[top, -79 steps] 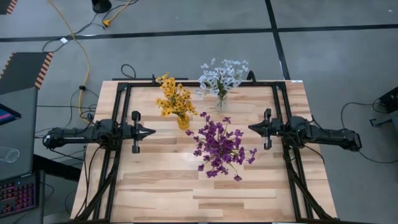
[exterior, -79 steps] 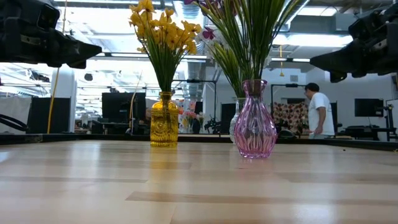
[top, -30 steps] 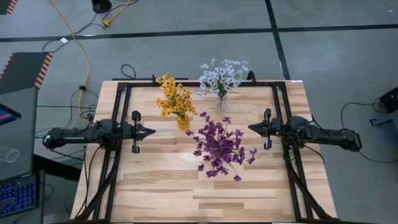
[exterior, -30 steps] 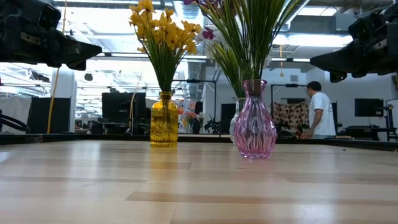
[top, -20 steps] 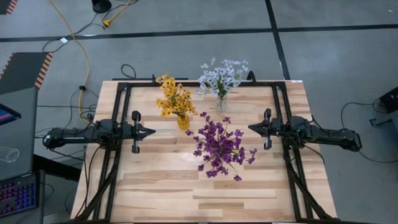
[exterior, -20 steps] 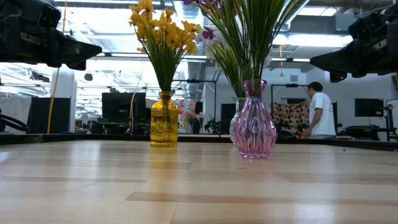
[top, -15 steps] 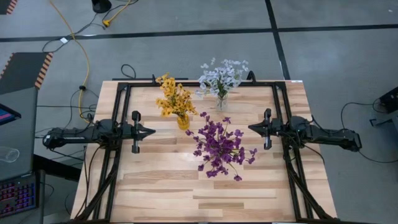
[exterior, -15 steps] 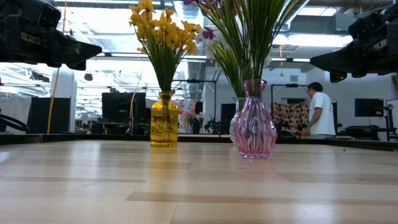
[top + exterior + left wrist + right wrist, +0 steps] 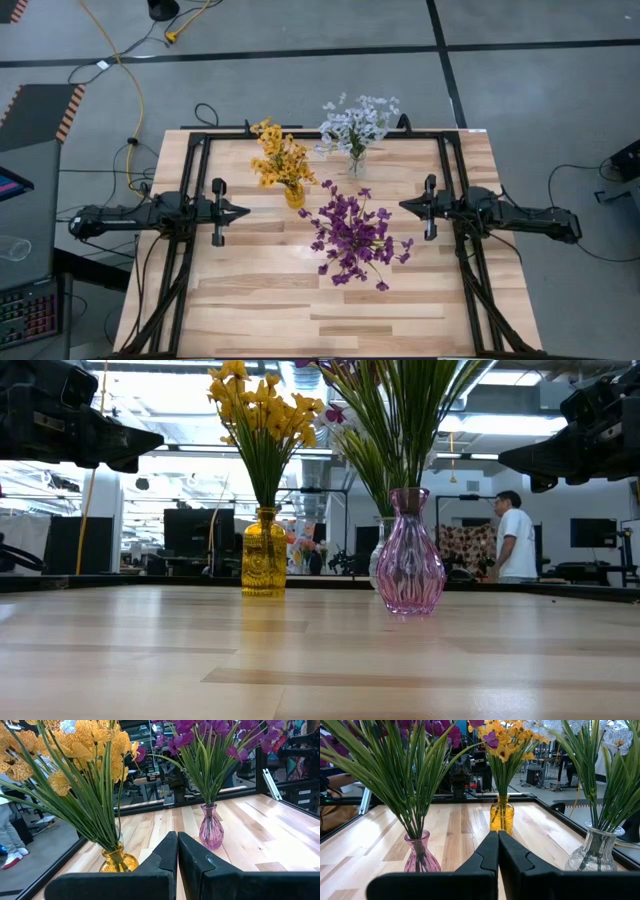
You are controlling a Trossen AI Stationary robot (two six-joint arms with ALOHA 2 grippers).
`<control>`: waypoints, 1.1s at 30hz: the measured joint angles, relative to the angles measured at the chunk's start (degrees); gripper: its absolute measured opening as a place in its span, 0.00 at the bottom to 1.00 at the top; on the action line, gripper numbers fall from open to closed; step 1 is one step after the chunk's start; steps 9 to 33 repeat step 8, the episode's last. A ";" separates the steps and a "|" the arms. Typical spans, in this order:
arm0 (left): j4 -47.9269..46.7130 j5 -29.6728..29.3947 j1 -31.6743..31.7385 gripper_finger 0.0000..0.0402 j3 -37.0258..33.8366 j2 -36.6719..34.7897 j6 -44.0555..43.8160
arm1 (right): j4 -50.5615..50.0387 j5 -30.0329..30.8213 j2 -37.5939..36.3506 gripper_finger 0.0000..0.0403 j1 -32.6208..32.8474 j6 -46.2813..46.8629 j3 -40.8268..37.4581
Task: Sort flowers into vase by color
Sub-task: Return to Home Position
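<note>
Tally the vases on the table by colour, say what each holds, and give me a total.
Yellow vase, holding yellow flowers: 1
Violet vase, holding violet flowers: 1
Clear glass vase, holding white flowers: 1
Total: 3 vases

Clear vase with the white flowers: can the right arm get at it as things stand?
Probably yes. The right gripper hangs shut on the right, and nothing stands between it and the clear vase; the purple flowers spread nearer the front, off that line.
</note>
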 joint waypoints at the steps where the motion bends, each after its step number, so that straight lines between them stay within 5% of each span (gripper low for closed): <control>1: 0.01 0.00 0.00 0.00 0.00 0.00 -0.08 | 0.00 0.00 0.00 0.08 0.00 0.00 0.00; 33: 0.01 0.00 0.00 0.00 0.00 0.00 -0.13 | 0.00 0.00 0.00 0.08 0.00 0.00 0.00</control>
